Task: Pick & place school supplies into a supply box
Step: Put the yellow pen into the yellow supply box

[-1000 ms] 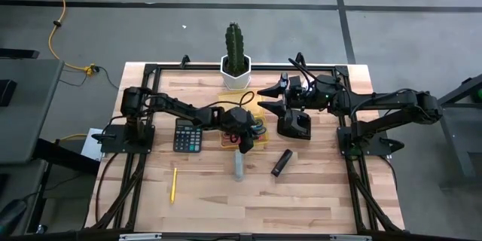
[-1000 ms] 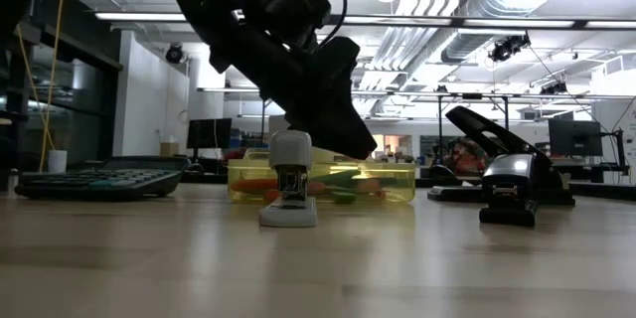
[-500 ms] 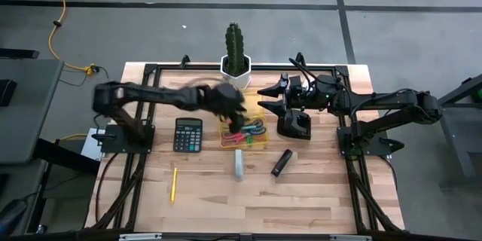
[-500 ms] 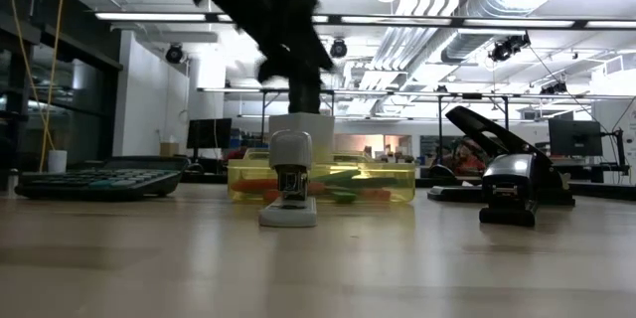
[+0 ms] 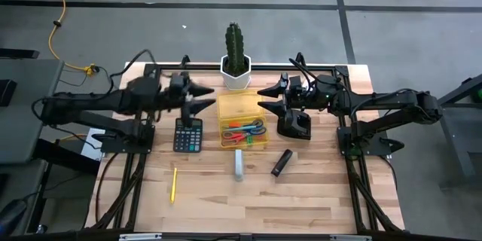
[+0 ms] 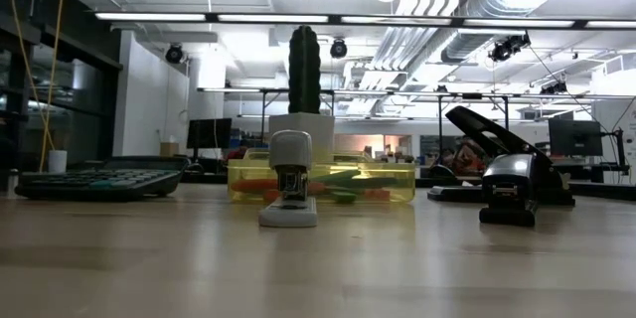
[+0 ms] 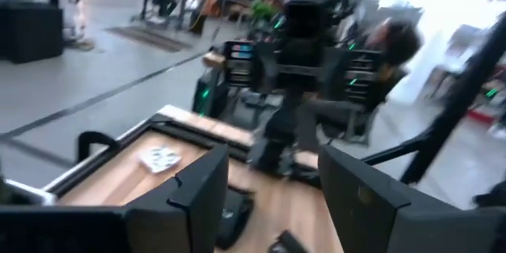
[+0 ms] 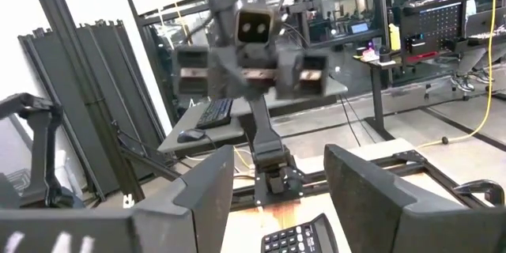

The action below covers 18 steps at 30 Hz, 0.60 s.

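The yellow translucent supply box (image 5: 241, 111) lies flat at the table's middle, in front of the white cactus pot (image 5: 235, 77). Red-handled and blue-handled scissors, pens and small erasers (image 5: 245, 131) lie in its near half; in the low view they show through the box wall (image 6: 323, 183). A yellow pencil (image 5: 173, 183) lies on the table near the left front. My left gripper (image 5: 200, 97) hovers open above the calculator's far end, left of the box, pointing right. My right gripper (image 5: 269, 99) hovers open right of the box, pointing left. Both wrist views show spread fingers with nothing between them.
A black calculator (image 5: 187, 134) lies left of the box. A grey stapler (image 5: 238, 164) stands in front of it, with a small black item (image 5: 282, 162) to its right. A black hole punch sits under the right arm. Bare wood fills the near half.
My left gripper rose from over the box's near edge and swung fast back toward the table's left far side, ending level above the calculator's far end. The box's contents, covered before, now show. The right arm kept still.
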Motion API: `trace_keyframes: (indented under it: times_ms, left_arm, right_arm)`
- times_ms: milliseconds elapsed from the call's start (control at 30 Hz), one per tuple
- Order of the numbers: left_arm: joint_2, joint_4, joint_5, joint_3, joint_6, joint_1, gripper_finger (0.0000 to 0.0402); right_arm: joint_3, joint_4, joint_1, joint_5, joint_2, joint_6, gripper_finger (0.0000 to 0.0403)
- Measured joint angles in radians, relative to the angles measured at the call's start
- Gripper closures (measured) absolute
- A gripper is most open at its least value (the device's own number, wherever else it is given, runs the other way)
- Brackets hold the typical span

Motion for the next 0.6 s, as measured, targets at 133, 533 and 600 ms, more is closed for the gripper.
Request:
trace_keyframes:
  times_ms: [133,533,600]
  left_arm:
    - [-0.074,0.152,-0.047,-0.146,-0.015,-0.111,0.0223]
    - [-0.09,0.292,-0.14,-0.232,-0.012,-0.174,0.0229]
    - [-0.09,0.301,-0.14,-0.232,-0.082,-0.174,0.0229]
  right_arm:
    - [0.0,0.0,0.0,0.0,0.0,0.0,0.0213]
    - [0.0,0.0,-0.001,0.0,0.0,-0.018,0.0213]
    - [0.0,0.0,-0.001,0.0,0.0,-0.018,0.0213]
